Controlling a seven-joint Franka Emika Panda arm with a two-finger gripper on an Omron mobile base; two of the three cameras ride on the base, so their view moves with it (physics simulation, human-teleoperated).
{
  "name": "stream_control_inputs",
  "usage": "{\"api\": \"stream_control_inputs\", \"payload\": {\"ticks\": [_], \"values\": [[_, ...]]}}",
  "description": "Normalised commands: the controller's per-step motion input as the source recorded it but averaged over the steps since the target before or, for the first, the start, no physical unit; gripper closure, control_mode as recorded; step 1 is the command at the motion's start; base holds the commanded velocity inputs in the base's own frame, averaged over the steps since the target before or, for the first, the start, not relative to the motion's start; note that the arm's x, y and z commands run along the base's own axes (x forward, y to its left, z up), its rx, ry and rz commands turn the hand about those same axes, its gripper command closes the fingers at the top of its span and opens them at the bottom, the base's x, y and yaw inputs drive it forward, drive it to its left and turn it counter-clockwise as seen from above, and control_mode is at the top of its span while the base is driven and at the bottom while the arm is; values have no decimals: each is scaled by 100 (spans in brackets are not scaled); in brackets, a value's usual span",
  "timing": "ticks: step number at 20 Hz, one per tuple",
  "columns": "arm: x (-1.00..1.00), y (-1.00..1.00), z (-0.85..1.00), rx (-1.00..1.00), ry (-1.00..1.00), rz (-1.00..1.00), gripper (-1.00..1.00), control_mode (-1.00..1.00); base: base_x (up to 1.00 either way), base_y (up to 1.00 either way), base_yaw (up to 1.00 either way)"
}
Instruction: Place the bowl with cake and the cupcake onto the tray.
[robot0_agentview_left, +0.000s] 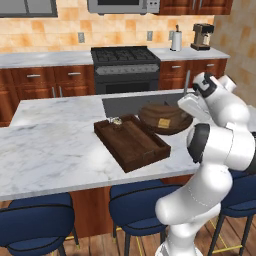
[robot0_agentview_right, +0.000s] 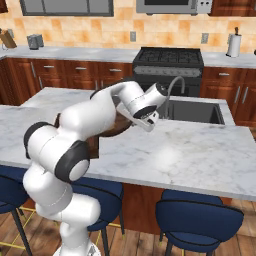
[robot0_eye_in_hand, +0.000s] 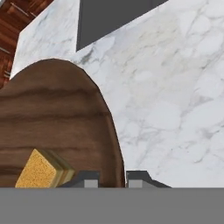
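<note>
Fingertips of the gripper (robot0_eye_in_hand: 111, 179), seen at the lower centre of the hand view, are set slightly apart astride the near rim of the bowl with cake (robot0_eye_in_hand: 57, 127); whether the rim is actually pinched cannot be told. A square, spongy yellow cake piece (robot0_eye_in_hand: 39, 170) is shown at lower left inside the smooth, grained wood. Left of the bowl in the left base view, the rectangular, low-rimmed tray (robot0_agentview_left: 132, 142) is seen on the veined marble counter (robot0_agentview_left: 45, 145), with the cupcake (robot0_agentview_left: 116, 121) in its far corner. A one-sided rim grip is judged liable to tilt the wide bowl, and the cake could be spilled.
</note>
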Motion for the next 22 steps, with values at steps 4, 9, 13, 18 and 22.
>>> {"api": "stream_control_inputs", "payload": {"ticks": [4,9,13,18,22], "values": [[-7,47,0,0,0,11,100,-100,0,0,0],[0,51,0,1,0,8,100,-100,0,0,0],[0,48,0,5,0,3,100,-100,0,0,0],[0,42,-5,5,0,2,100,-100,0,0,0],[-4,30,-2,3,0,4,100,-100,0,0,0]]}}
